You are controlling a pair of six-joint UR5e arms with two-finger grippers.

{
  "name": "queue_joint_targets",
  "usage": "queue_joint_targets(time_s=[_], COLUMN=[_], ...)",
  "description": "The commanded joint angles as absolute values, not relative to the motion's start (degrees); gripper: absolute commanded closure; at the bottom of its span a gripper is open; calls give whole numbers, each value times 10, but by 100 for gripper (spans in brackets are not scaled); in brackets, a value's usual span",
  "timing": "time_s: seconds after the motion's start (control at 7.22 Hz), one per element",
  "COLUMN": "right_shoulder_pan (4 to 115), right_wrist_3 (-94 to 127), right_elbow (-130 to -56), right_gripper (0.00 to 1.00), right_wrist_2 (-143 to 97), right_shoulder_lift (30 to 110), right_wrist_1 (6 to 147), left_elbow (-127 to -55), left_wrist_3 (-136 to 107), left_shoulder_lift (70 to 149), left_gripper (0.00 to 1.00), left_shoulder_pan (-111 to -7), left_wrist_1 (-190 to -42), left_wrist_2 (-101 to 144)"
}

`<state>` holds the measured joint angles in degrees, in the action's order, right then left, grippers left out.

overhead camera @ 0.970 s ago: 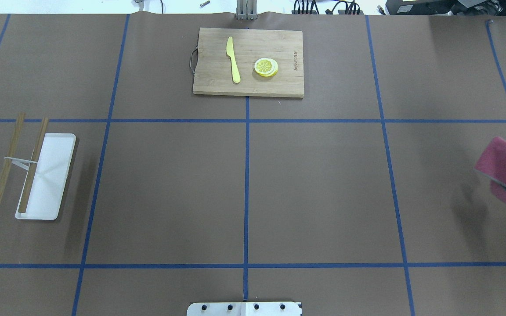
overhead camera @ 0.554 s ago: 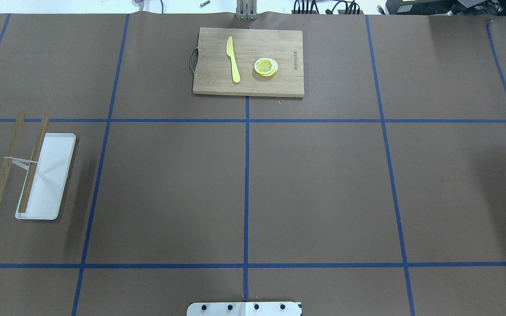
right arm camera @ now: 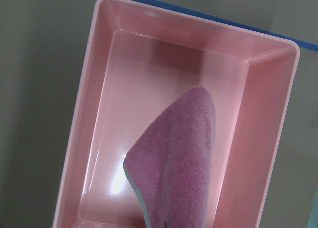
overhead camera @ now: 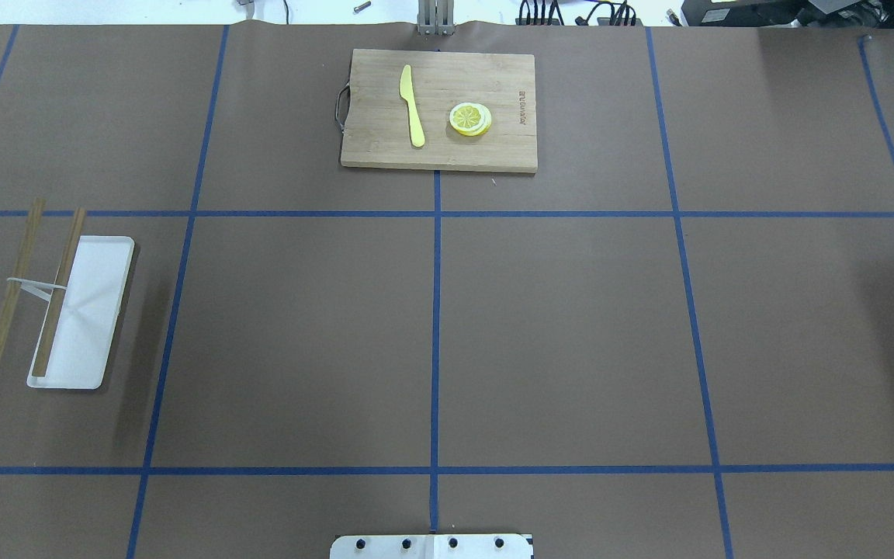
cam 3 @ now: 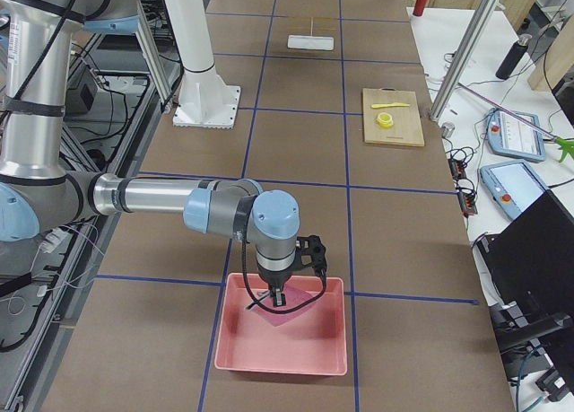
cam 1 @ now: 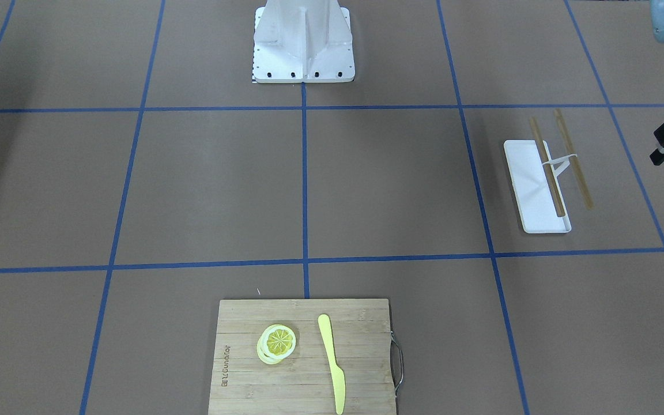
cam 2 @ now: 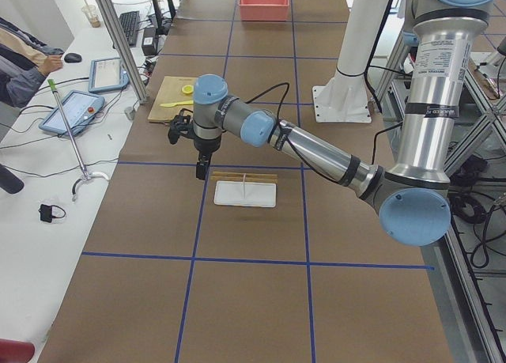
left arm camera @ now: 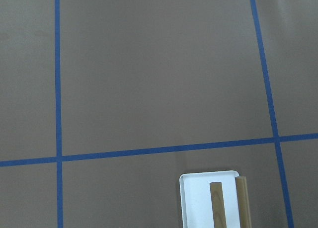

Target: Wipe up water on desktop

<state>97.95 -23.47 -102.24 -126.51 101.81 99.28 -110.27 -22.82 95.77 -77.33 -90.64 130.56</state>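
Observation:
The desktop [overhead camera: 571,334] is brown paper with blue tape lines; I see no water on it. My right gripper [cam 3: 276,295] hangs over a pink bin [cam 3: 235,340] near the table's right end. A pink cloth [right arm camera: 179,158] hangs below it into the bin [right arm camera: 124,54]. Its fingers show only in the right side view, shut on the cloth. My left gripper [cam 2: 202,170] hovers over the desktop beside the white tray [cam 2: 245,194]. Part of it shows at the edge of the front view [cam 1: 663,151]; I cannot tell if it is open.
A bamboo cutting board [overhead camera: 439,151] with a yellow knife [overhead camera: 413,105] and lemon slices [overhead camera: 470,119] lies at the far middle. The white tray [overhead camera: 82,310] with wooden chopsticks [overhead camera: 59,291] lies at the left. The robot base [overhead camera: 431,546] is at the near edge.
The right gripper with the pink cloth has left the overhead view past its right edge. Nothing else on the desktop has moved.

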Motion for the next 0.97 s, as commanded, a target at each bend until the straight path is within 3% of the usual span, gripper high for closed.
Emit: queue_joint_targets(time_s=[0.0,0.42,0.83], right_shoulder_pan=[980,980,979], right_wrist_3=[-228,-229,-228], right_elbow=[-1004,-998,-1005], right_gripper=[0,0,0], right_wrist_2=[-1268,-1307,-1310], right_shoulder_lift=[1015,1018,1011], right_wrist_1=[991,991,990], left_elbow=[-1102,-1113,-1095], left_wrist_3=[-229,-214,10], left_shoulder_lift=[958,952,926], left_gripper=[2,2,2], left_shoulder_pan=[-773,-775,-841], left_wrist_1=[-900,-864,-769], left_wrist_2=[1306,1305,1304])
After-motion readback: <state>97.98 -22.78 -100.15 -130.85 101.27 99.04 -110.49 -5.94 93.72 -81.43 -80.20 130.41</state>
